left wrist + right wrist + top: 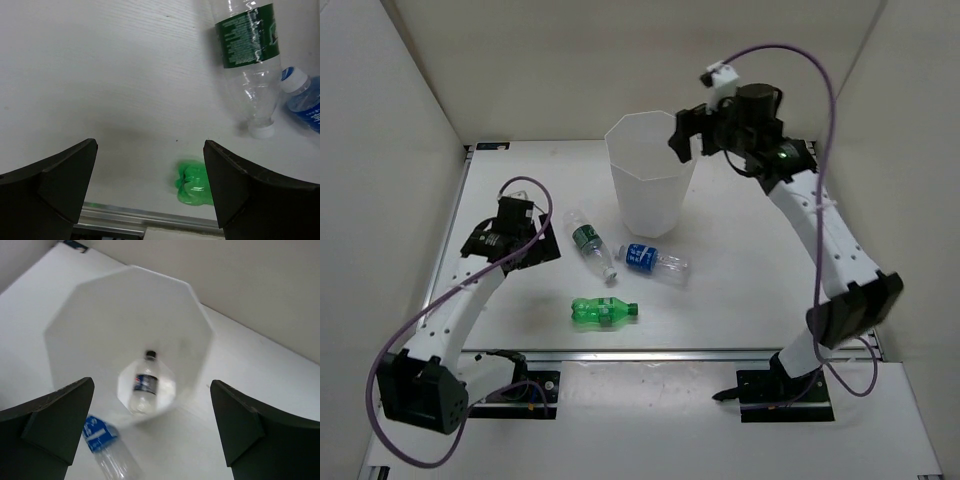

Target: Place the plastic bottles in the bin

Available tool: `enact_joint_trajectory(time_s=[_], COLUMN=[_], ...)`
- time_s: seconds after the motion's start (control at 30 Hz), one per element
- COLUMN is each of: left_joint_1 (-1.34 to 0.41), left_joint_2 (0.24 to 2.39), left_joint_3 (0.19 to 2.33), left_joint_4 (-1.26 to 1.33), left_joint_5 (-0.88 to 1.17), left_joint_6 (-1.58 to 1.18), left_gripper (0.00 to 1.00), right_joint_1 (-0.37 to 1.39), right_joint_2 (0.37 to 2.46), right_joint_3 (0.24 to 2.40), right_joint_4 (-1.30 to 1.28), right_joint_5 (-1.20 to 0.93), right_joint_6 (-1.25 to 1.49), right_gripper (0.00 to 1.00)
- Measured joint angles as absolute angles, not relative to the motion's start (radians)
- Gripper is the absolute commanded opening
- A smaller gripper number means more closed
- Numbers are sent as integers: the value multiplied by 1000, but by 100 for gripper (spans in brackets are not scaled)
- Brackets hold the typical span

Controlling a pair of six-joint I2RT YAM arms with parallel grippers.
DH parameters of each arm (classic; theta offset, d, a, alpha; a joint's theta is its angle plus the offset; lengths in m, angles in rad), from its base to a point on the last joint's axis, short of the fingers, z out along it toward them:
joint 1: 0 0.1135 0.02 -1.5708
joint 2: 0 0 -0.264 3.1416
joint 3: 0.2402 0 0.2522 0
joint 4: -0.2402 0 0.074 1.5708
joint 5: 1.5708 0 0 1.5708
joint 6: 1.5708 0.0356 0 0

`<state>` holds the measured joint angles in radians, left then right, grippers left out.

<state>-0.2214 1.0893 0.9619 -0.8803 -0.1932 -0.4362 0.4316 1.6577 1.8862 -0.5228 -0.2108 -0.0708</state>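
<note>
One bin (pixel 650 200) near the surface's (pixel 740 300) far edge holds one dark-label bottle (pixel 145 385); three more lie mid-surface: green-label bottle (pixel 588 243), blue-label bottle (pixel 653 262), all-green bottle (pixel 604 312). The left end effector (pixel 150 147) and right end effector (pixel 690 135) are released, jaws wide

The bin (pixel 655 200) is standing toward the back of the table (pixel 740 300). One bottle (pixel 144 385) is lying inside the bin. The left bottle (pixel 588 243) is lying before the bin's left side, the middle bottle (pixel 655 261) is lying directly before the bin, and the nearest bottle (pixel 604 312) is lying farther forward.
</note>
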Motion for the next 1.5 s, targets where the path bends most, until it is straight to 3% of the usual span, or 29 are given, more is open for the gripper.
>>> enact_joint_trajectory(time_s=[0.23,0.5,0.77,0.87,0.93,1.07,1.13,1.33,1.5], left_joint_1=[-287,-325,-344,-342,-338,-325,-313,-281,-346], left_joint_2=[1323,1605,1786,1814,1829,1831,1828,1775,1678], left_joint_3=[1071,1206,1240,1240,1240,1240,1240,1312,1652], left_joint_4=[-782,-670,-585,-559,-544,-523,-514,-624,-690], left_joint_5=[-186,-194,-195,-197,-199,-206,-204,-277,-436], left_joint_6=[-492,-569,-633,-655,-665,-680,-686,-638,-552], left_gripper=[99,99,98,92,81,49,45,48,51], right_joint_1=[154,-130,-219,-216,-207,-197,-197,-204,-204], right_joint_2=[1250,1057,952,941,941,942,942,941,930], right_joint_3=[1420,984,948,948,948,948,948,948,945], right_joint_4=[-533,-722,-753,-744,-742,-739,-738,-731,-719], right_joint_5=[-56,84,116,118,121,131,132,138,136], right_joint_6=[97,207,209,205,204,196,191,177,171], right_gripper=[99,99,99,100,99,100,99,99,99])
